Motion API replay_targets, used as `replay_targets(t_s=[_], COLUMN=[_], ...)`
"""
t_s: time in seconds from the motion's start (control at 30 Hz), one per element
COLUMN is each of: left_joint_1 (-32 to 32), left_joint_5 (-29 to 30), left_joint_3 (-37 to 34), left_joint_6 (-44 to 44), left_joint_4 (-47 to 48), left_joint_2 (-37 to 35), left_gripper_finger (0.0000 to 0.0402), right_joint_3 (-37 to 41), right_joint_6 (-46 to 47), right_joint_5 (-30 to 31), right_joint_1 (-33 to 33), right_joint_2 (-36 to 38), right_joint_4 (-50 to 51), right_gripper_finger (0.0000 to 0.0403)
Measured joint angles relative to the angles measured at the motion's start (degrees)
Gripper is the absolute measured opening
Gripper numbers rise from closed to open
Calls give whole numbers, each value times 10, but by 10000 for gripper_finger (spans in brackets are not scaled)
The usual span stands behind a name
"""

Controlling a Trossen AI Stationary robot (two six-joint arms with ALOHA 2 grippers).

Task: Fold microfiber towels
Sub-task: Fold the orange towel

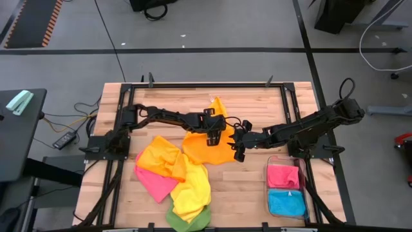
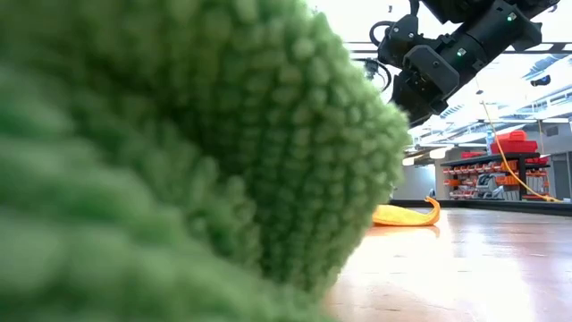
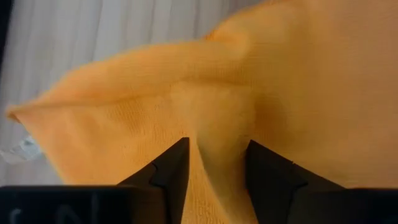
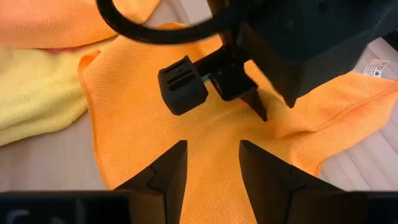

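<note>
Wooden counter [image 1: 251,193] seen from above, read from left to right. Nearest the left edge lies a loose heap of microfiber towels: an orange towel [image 1: 161,158] on top, a pink towel [image 1: 154,182] under it, a yellow towel [image 1: 193,188] beside these and a green towel [image 1: 187,221] at the counter's near edge; in the low view that green towel [image 2: 179,161] fills most of the frame.

Just beyond the heap, the left hand [image 1: 214,134] is lowered onto a separate, spread orange towel [image 1: 207,145] at the counter's middle. In the left wrist view a raised ridge of this orange cloth [image 3: 217,137] stands between the two dark fingers [image 3: 168,171], which are partly spread on either side of it; whether they already press the fold cannot be told.

Immediately to the right of the left hand, the right hand [image 1: 240,145] hovers at the same towel's right edge. Its wrist view shows its fingers [image 4: 168,165] spread apart, with flat orange cloth [image 4: 205,143] below the gap and nothing gripped, and the left hand [image 4: 211,81] close ahead of it, touching the cloth.

Farther right of the right hand, a clear bin [image 1: 269,193] holds a folded pink towel [image 1: 283,176] and a folded blue towel [image 1: 286,203], the pink one behind the blue.
</note>
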State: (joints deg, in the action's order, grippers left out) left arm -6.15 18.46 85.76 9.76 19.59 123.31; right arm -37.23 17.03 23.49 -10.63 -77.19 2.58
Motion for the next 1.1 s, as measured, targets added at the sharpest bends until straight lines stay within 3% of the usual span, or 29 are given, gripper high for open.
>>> replay_targets(t_s=[0.17, 0.33, 0.63, 1.1], left_joint_1=[0, 0, -6, -85], left_joint_5=[37, 103, 266, 287], left_joint_3=[1, 1, 1, 1], left_joint_6=[38, 66, 74, -61], left_joint_4=[21, 61, 177, 400], left_joint_2=[-22, -44, -61, -73], left_gripper_finger=[100, 15, 15, 28], right_joint_3=[0, 0, 0, 0], right_joint_6=[-5, -5, 3, 4], right_joint_5=[0, 0, 0, 0], right_joint_1=[0, 0, 0, -1], right_joint_2=[0, 0, 0, 0], right_joint_4=[1, 0, 4, -2], right_gripper_finger=[153, 153, 153, 153])
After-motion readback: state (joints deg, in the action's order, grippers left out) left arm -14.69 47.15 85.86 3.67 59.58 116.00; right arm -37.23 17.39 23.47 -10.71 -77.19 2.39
